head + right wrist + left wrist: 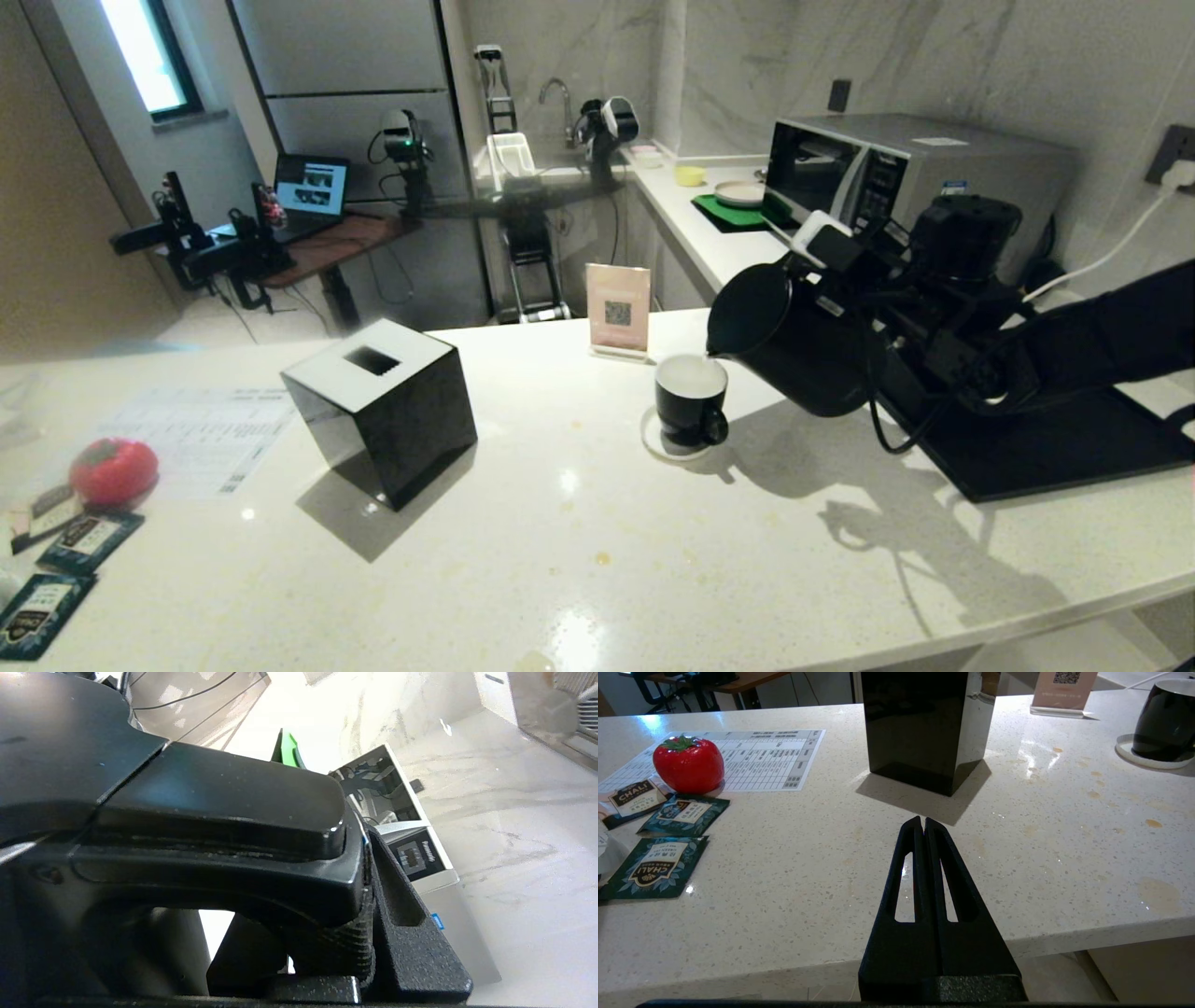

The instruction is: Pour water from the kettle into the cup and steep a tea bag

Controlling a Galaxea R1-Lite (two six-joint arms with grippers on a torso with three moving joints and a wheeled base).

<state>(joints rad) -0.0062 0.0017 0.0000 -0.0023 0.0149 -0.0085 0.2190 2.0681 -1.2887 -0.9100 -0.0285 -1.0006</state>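
Black kettle (794,341) clamped in right end effector (896,308).

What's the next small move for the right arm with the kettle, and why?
Probably hold the tilt a little longer, then level it. The right gripper is clamped on the handle of the kettle, which is tipped with its spout just over the rim of the cup. The cup's inside already looks pale with water, so overfilling is the risk. The left gripper is shut at the counter's edge.

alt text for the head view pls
The right gripper tips a black kettle, spout over a black cup on a white counter. A black cube box stands to the left, teal packets at the near edge.
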